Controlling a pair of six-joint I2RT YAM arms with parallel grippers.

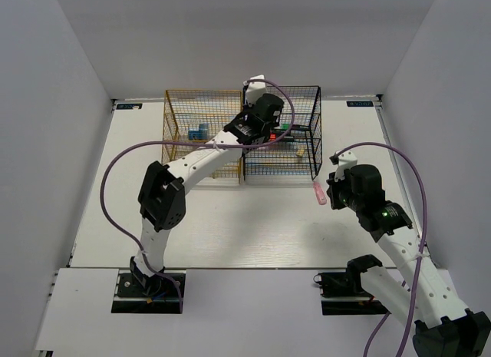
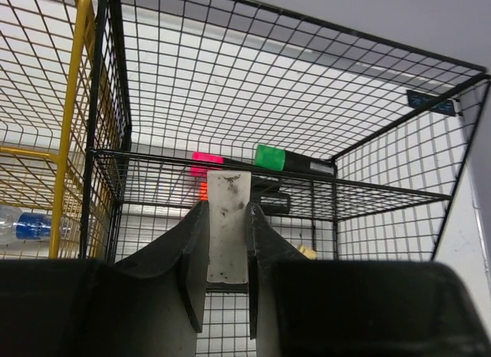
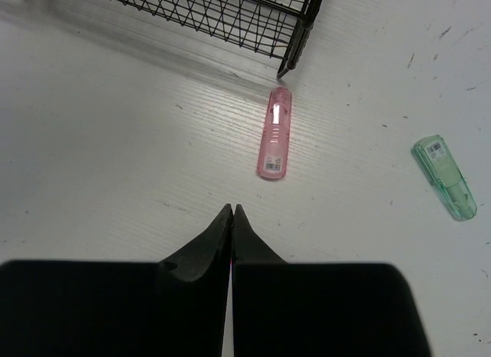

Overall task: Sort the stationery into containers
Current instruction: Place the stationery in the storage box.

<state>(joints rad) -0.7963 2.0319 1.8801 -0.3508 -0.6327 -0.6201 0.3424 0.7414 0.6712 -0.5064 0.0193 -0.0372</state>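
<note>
My left gripper (image 2: 228, 211) is shut on a flat whitish piece (image 2: 229, 234) that stands upright between its fingers, right in front of the black rack (image 2: 307, 104). On that rack's shelf lie highlighters with a green end (image 2: 270, 157), a pink end (image 2: 207, 157) and an orange end (image 2: 203, 190). From above, the left gripper (image 1: 263, 120) hangs over the black rack (image 1: 307, 127), beside the golden-yellow rack (image 1: 184, 111). My right gripper (image 3: 232, 209) is shut and empty, just short of a pink piece (image 3: 275, 134) lying on the table by the black rack's corner (image 3: 295, 34).
A pale green piece (image 3: 445, 178) lies on the table right of the pink one. The yellow rack holds a blue item (image 1: 199, 131) and a blue-labelled tube (image 2: 31, 225). A small beige piece (image 2: 307, 251) lies low in the black rack. White walls enclose the table.
</note>
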